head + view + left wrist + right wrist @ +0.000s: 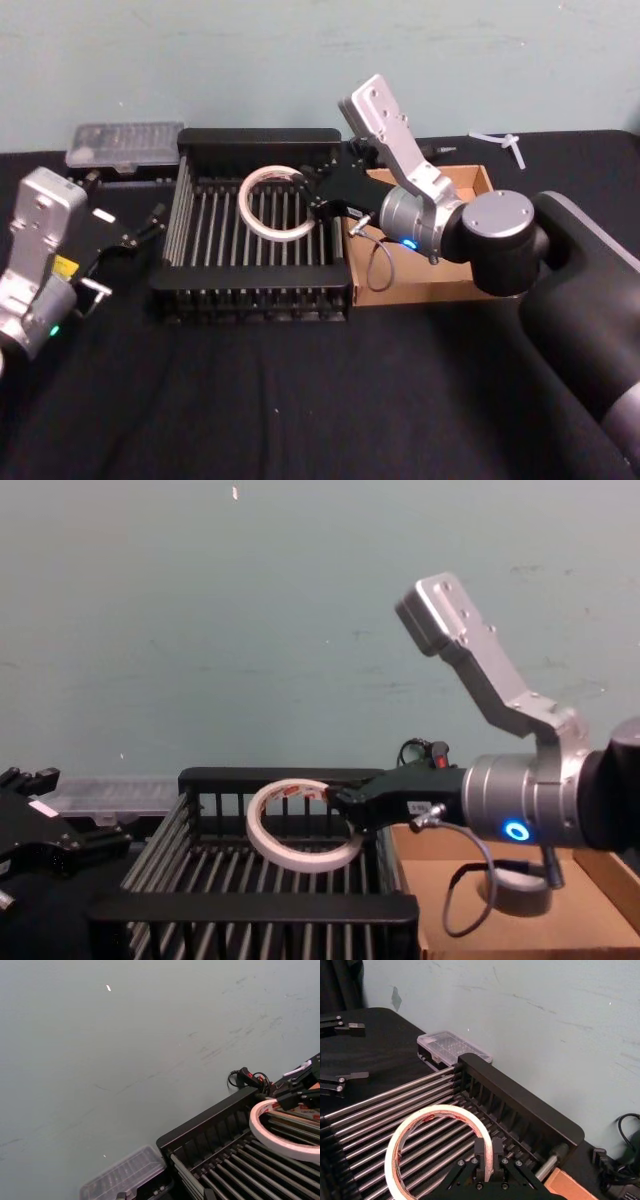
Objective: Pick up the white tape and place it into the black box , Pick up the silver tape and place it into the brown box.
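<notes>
My right gripper is shut on the rim of the white tape, a wide ring with red print inside. It holds the ring tilted just above the slatted floor of the black box. In the right wrist view the fingertips pinch the tape on its band. The silver tape lies on the floor of the brown box, right of the crate and under my right arm. My left gripper hangs open above the table left of the black box.
A clear plastic case lies behind the crate's left corner, against the wall. A small white piece and a black cable sit at the back right. The brown box touches the crate's right wall.
</notes>
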